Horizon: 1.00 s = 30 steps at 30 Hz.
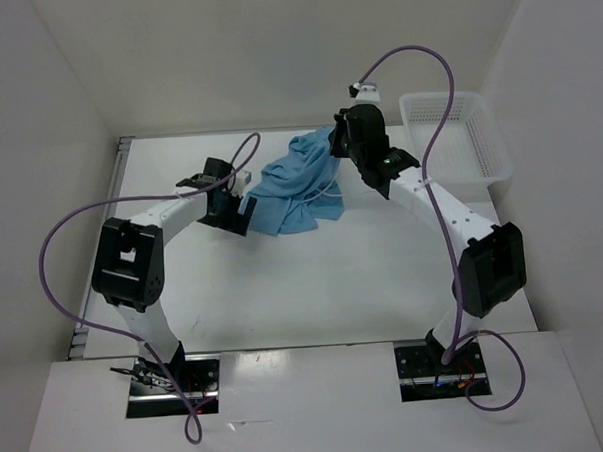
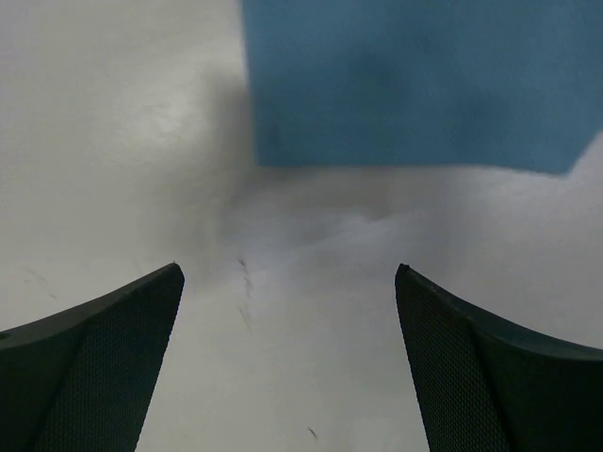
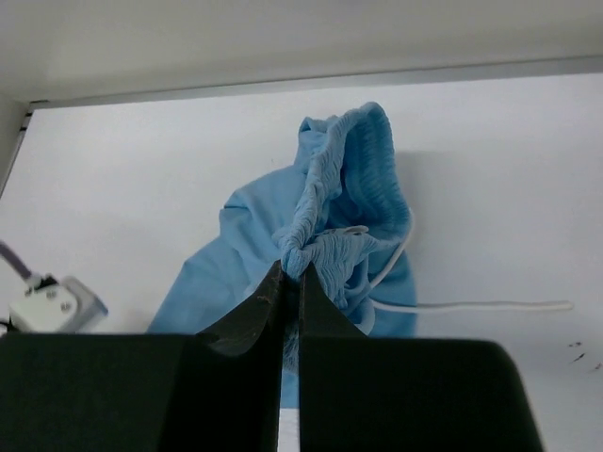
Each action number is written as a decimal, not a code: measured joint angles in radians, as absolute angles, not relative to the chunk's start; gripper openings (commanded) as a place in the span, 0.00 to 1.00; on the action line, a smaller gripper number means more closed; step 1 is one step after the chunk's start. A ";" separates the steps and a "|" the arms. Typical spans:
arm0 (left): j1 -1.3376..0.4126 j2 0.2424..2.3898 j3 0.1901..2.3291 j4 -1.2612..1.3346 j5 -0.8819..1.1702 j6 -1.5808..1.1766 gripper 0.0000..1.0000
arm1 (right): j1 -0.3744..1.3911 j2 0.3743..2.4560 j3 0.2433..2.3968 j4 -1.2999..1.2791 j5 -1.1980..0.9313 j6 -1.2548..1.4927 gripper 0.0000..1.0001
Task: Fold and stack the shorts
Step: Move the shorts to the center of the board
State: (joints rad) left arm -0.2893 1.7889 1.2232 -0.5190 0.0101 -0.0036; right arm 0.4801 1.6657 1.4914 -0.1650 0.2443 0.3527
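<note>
Top view: the light blue shorts (image 1: 298, 189) lie crumpled on the far middle of the white counter (image 1: 314, 285), between my two arms. My right gripper (image 1: 335, 144) meets the garment at its far right edge; my left gripper (image 1: 241, 217) sits at its near left corner. A white mesh basket (image 1: 490, 148) stands at the far right of the counter, apart from the shorts. The white drawstring (image 1: 326, 191) loops across the fabric.

Right wrist view: my right gripper (image 3: 292, 273) is clenched on the ribbed waistband of the shorts (image 3: 325, 217), its fingers pressed together with gathered fabric pinched between the tips. The waistband bunches upward beyond the tips, and the drawstring (image 3: 471, 305) trails out to the right, lying flat on the counter.

Left wrist view: my left gripper (image 2: 289, 273) is released, its two dark fingers (image 2: 104, 358) spread wide with only bare counter (image 2: 113, 141) between them. A straight edge of the shorts (image 2: 415, 85) lies ahead of the fingertips, untouched by them.
</note>
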 measured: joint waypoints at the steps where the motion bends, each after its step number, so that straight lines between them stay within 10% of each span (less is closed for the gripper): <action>1: -0.266 1.805 1.245 -0.503 0.000 -0.004 1.00 | 0.480 1.645 1.472 -0.153 0.243 0.343 0.00; 13: -0.256 2.025 1.460 -0.430 0.136 -0.004 0.94 | 0.471 1.599 1.366 -0.060 0.216 0.253 0.00; 20: -0.258 2.087 1.517 -0.458 0.134 -0.003 0.52 | 0.427 1.616 1.369 -0.041 0.209 0.242 0.00; 24: -0.253 2.113 1.552 -0.473 0.164 -0.005 0.04 | 0.418 1.630 1.369 -0.040 0.213 0.231 0.00; 30: -0.241 2.103 1.562 -0.502 0.154 -0.004 0.00 | 0.410 1.631 1.399 -0.039 0.211 0.177 0.00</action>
State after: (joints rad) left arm -0.2413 2.1033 1.5616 -0.5018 0.1539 -0.0036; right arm 0.4099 1.6306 1.3994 -0.0387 0.2111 0.1768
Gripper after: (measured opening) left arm 0.008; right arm 0.042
